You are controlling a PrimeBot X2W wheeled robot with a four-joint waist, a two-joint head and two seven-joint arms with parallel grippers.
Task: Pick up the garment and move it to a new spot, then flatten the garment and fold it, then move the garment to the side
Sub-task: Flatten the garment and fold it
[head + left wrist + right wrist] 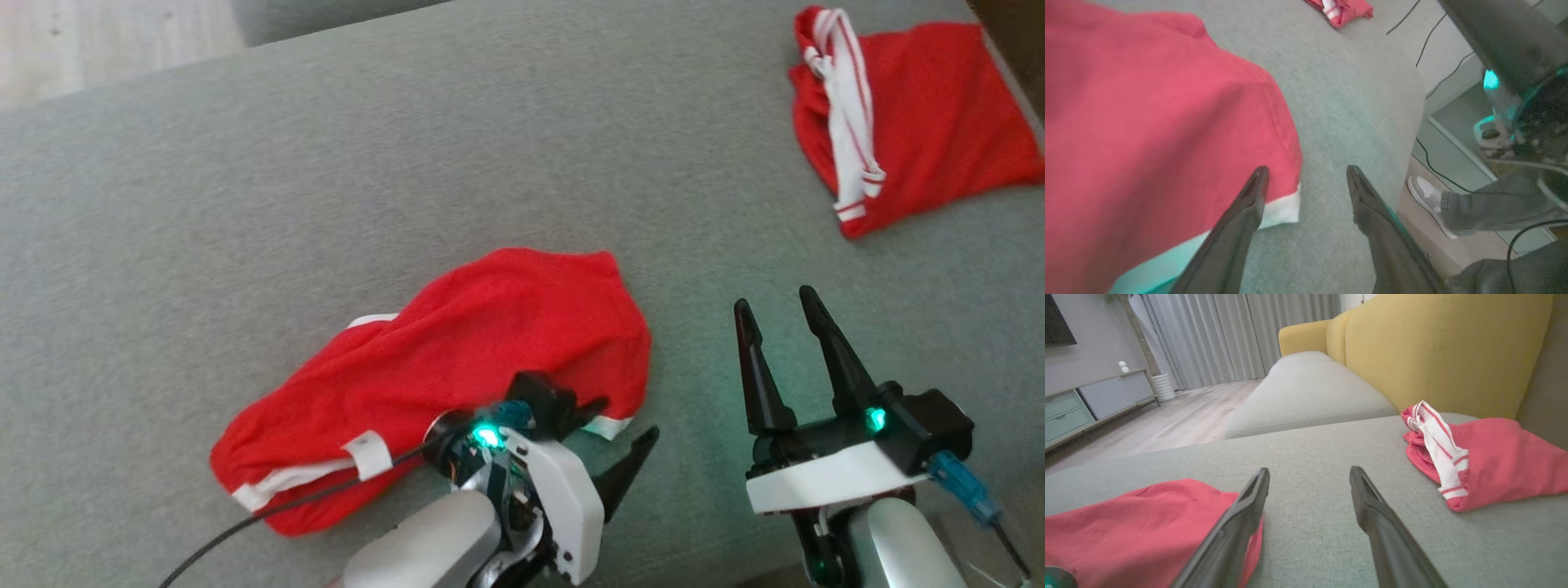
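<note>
Garment (490,343) just beside left hand (1306,169)

- left gripper (1307,169), right gripper (775,300): two long, tapering black fingers apiece
- white shell (563,498) over each wrist, mounted on a black block
- green lamp (488,435) glowing on each wrist
- forearm (433,547): rounded, pale grey
- black cable (269,510), thin; blue plug (963,487) on the right wrist
</note>
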